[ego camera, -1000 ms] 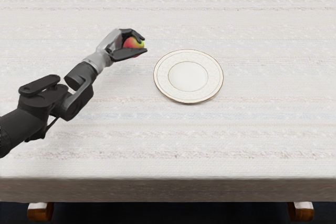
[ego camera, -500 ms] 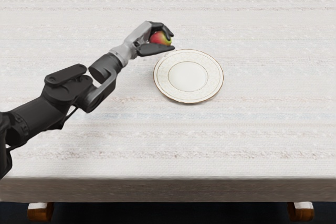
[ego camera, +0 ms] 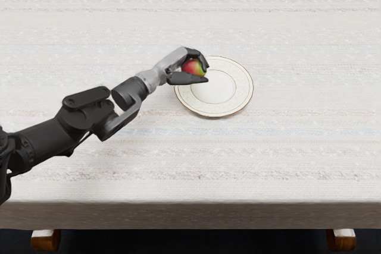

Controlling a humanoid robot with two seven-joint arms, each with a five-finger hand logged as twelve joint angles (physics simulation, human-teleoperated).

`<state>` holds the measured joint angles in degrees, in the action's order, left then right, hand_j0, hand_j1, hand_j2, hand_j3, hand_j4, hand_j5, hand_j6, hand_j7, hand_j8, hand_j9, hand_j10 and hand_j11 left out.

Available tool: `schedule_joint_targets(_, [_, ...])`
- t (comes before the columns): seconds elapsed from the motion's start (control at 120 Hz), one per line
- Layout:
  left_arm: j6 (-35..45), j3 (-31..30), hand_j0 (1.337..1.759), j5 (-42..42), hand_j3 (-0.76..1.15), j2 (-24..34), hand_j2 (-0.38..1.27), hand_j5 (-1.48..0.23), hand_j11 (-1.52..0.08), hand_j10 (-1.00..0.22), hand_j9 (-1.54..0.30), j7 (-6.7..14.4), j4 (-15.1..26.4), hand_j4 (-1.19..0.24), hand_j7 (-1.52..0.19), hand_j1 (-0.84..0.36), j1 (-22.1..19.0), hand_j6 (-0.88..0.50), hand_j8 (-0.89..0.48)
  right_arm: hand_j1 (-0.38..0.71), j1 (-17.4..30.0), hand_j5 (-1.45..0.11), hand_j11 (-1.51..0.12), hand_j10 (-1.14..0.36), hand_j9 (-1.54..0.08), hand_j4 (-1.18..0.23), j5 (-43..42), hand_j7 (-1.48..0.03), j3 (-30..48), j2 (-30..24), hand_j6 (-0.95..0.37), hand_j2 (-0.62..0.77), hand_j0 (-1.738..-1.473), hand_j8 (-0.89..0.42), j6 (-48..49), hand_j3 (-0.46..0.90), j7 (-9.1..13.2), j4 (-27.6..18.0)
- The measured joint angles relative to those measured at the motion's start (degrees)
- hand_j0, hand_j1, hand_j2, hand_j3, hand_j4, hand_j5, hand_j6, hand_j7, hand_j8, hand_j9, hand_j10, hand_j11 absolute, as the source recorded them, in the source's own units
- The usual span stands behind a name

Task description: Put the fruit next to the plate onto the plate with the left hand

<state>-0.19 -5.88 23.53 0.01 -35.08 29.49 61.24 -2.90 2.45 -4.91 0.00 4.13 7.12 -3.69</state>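
A red and green fruit [ego camera: 191, 67] sits inside the curled fingers of my left hand [ego camera: 191, 68], whose arm reaches in from the left edge. The hand holds the fruit over the left rim of a white plate with a thin gold edge [ego camera: 232, 90], which lies on the table near the middle. Whether the fruit touches the plate cannot be told. The right arm does not show.
The table is covered by a pale striped cloth [ego camera: 286, 147]. Its front edge runs along the bottom, with wooden feet [ego camera: 46, 240] below. A brown wall stands behind the far edge.
My left hand has carried the fruit to the right and slightly toward me, from left of the plate to above its left rim.
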Motion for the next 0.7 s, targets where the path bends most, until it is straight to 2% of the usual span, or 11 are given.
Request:
schedule_joint_targets(0.133, [1.09,-0.36,1.63,0.44,0.0,0.0,0.16,-1.07,-1.23,-0.37,-1.19,0.0,3.24,-0.84,-1.18,-0.44,0.27,-0.35,-0.22,-0.35,0.0,0.0,0.0,0.0,0.0,0.0,0.0,0.0,0.0,0.0,0.0,0.0,-1.658,0.0,0.0,0.0,0.0,0.0])
schedule_joint_targets(0.258, [1.65,-0.49,1.631,0.69,0.0,0.0,0.16,-1.04,-1.21,-0.38,-1.16,-0.02,4.44,-0.83,-1.16,-0.43,0.11,-0.36,-0.24,-0.35,0.0,0.0,0.0,0.0,0.0,0.0,-0.01,0.0,0.0,0.0,0.0,0.0,-1.658,0.0,0.0,0.0,0.0,0.0])
schedule_joint_targets(0.342, [1.73,-0.53,1.637,0.84,0.0,-0.01,0.15,-0.93,-1.08,-0.4,-1.03,-0.02,4.67,-0.75,-1.02,-0.41,0.04,-0.42,-0.29,-0.35,0.0,0.0,0.0,0.0,0.0,0.0,-0.01,0.0,0.0,0.0,0.0,0.0,-1.658,0.0,0.0,0.0,0.01,0.0])
schedule_joint_targets(0.475, [1.76,-0.54,1.647,1.0,0.0,-0.01,0.12,-0.76,-0.84,-0.42,-0.81,0.05,4.74,-0.6,-0.81,-0.3,-0.07,-0.43,-0.36,-0.35,0.0,0.0,0.0,0.0,0.0,0.0,0.0,0.0,-0.01,0.0,0.0,0.0,-1.658,0.0,0.0,0.0,0.01,0.0])
schedule_joint_targets(0.7, [1.78,0.76,1.654,0.73,0.0,-0.01,0.1,-0.59,-0.62,-0.4,-0.61,0.07,4.16,-0.46,-0.61,-0.18,0.26,-0.4,-0.38,-0.35,0.0,0.0,0.0,0.0,0.0,0.0,0.0,0.0,-0.01,0.0,0.0,0.0,-1.658,0.0,0.0,0.0,0.01,0.0])
